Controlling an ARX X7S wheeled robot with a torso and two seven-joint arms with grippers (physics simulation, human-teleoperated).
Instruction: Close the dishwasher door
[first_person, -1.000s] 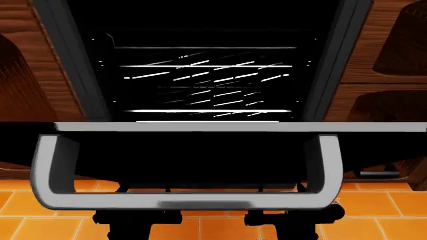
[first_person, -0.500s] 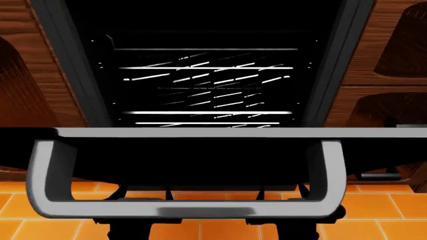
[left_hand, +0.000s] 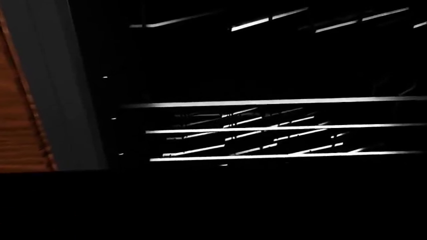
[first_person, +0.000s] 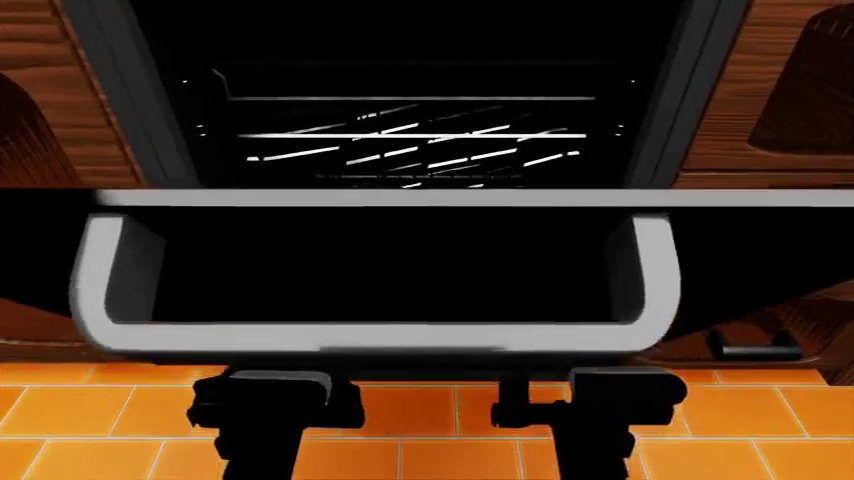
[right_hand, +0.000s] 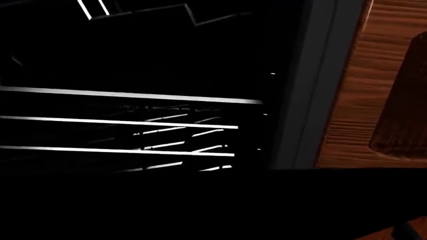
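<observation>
Head view: dishwasher door (first_person: 387, 270) partly raised, 2 arms beneath.

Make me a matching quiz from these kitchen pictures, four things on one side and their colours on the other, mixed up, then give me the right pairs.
Things:
1. dishwasher door
2. door handle
3. floor tiles
4. cabinet fronts

Colours:
A. orange
B. brown wood grain
C. glossy black
D. grey

Pairs: 1-C, 2-D, 3-A, 4-B
</observation>
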